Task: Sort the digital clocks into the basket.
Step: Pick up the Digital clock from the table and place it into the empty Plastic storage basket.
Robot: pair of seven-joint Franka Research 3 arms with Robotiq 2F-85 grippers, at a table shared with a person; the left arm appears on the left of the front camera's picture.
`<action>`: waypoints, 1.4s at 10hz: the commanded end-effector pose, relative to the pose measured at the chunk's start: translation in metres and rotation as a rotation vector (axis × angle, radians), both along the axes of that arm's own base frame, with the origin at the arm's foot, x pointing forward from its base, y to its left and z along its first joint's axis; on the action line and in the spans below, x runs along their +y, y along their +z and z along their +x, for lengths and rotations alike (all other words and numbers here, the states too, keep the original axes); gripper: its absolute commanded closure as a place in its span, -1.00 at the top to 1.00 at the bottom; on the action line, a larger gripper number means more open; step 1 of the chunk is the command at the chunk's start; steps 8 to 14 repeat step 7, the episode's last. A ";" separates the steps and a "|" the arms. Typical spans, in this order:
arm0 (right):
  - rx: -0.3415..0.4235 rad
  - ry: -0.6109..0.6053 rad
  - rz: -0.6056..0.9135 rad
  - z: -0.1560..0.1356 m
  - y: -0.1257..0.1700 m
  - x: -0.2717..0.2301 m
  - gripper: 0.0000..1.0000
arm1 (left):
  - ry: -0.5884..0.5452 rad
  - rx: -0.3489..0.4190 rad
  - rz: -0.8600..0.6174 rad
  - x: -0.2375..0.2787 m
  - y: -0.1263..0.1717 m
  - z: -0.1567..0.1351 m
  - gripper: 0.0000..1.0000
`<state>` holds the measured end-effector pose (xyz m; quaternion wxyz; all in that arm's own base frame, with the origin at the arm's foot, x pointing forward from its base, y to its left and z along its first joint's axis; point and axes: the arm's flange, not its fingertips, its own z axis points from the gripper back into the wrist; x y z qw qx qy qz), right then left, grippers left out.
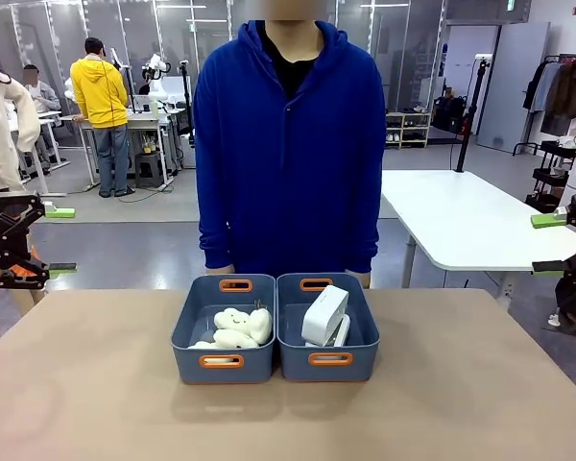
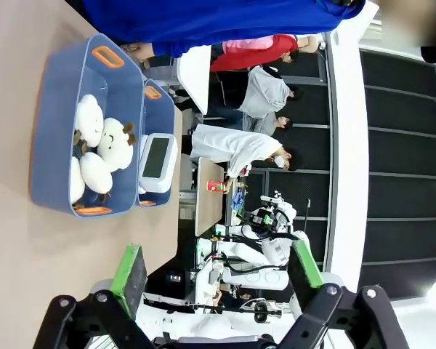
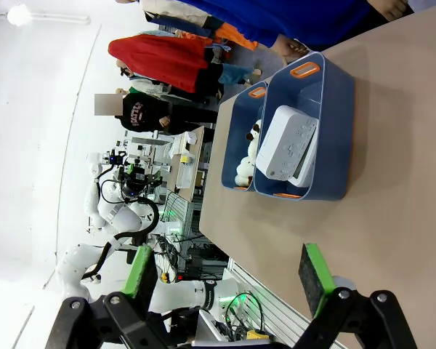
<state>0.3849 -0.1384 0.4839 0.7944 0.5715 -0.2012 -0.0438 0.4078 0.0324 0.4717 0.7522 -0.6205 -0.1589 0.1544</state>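
Both my left gripper and right gripper hang spread wide and empty at the table's sides, while the two digital clocks lie in the right-hand basket, beside the plush-filled bin.

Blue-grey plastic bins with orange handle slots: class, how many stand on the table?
2. One blue-grey plastic bin stands on the robot's left holding white cloud plush toys; the other bin, touching it on the right, holds white rectangular digital clocks.

Left end effector wide open, raised at the left edge; right end effector wide open, raised at the right edge.
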 end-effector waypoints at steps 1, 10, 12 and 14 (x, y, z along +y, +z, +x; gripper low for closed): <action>-0.015 0.005 0.009 0.001 0.001 0.000 1.00 | -0.018 0.016 -0.004 0.004 0.003 0.000 1.00; -0.015 0.005 0.009 0.001 0.001 0.000 1.00 | -0.018 0.016 -0.004 0.004 0.003 0.000 1.00; -0.015 0.005 0.009 0.001 0.001 0.000 1.00 | -0.018 0.016 -0.004 0.004 0.003 0.000 1.00; -0.015 0.005 0.009 0.001 0.001 0.000 1.00 | -0.018 0.016 -0.004 0.004 0.003 0.000 1.00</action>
